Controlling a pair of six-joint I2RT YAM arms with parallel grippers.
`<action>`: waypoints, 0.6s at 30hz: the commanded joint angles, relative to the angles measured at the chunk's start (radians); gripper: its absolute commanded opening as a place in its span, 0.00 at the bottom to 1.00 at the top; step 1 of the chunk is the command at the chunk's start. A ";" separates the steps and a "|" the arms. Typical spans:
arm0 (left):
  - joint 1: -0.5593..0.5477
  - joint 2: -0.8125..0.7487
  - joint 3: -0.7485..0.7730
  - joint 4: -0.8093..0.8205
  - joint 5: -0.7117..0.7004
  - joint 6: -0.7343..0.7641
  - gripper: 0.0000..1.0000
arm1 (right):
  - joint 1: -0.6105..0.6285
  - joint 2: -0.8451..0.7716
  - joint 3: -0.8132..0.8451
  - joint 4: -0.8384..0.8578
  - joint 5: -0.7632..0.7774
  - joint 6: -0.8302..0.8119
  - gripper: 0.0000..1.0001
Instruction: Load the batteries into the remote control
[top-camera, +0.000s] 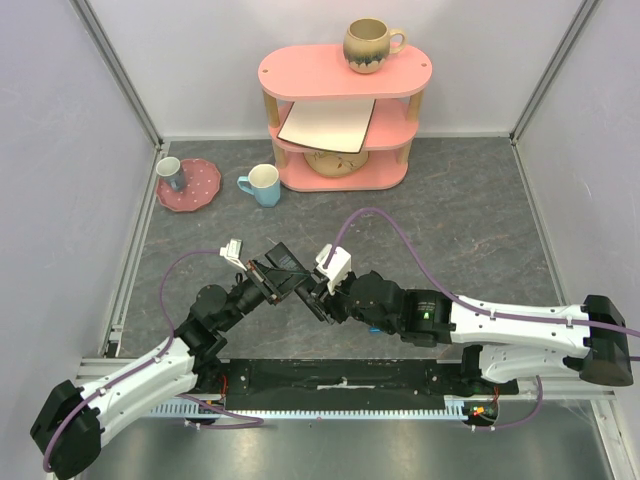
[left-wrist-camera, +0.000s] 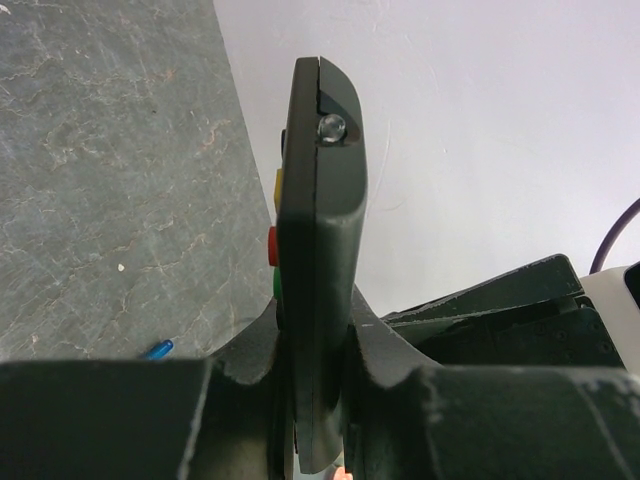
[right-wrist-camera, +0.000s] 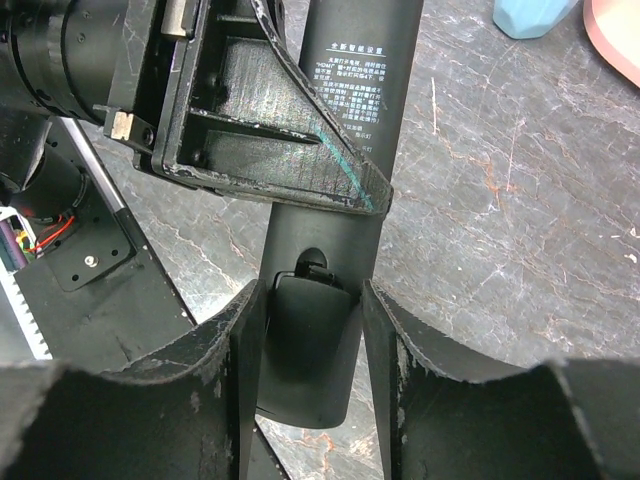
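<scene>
Closest to the lens, in the right wrist view, stand the two dark fingers (right-wrist-camera: 235, 390) of the right gripper (right-wrist-camera: 312, 310), one on each side of the remote control (right-wrist-camera: 345, 230). They sit just beside its edges, but we cannot tell if they press it or only flank it. Between them lies the battery cover (right-wrist-camera: 308, 350) with its small notch. So the end that matters is directly in front of this gripper, and the long axis of the remote runs straight away from it.

Farther along, the left gripper (left-wrist-camera: 312, 345) pinches the remote on its two broad faces and holds it above the table (left-wrist-camera: 100, 200). We judge that the cover must open first, and the right arm is the one placed for that.

One blue battery (left-wrist-camera: 157, 349) lies on the table, well apart from both grippers — the red-orange one we do not find.

On the back of the remote there are lines of white print (right-wrist-camera: 355, 90) in Chinese characters, too small for us to read. No brand name shows.
</scene>
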 joint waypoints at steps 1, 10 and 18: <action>-0.003 -0.017 0.021 0.113 0.014 -0.035 0.02 | 0.000 0.009 0.038 -0.026 -0.005 -0.011 0.51; -0.003 -0.014 0.017 0.113 0.014 -0.035 0.02 | 0.000 -0.014 0.065 -0.024 0.038 0.006 0.61; -0.003 -0.011 0.014 0.113 0.019 -0.035 0.02 | -0.002 -0.011 0.103 -0.020 0.051 0.025 0.72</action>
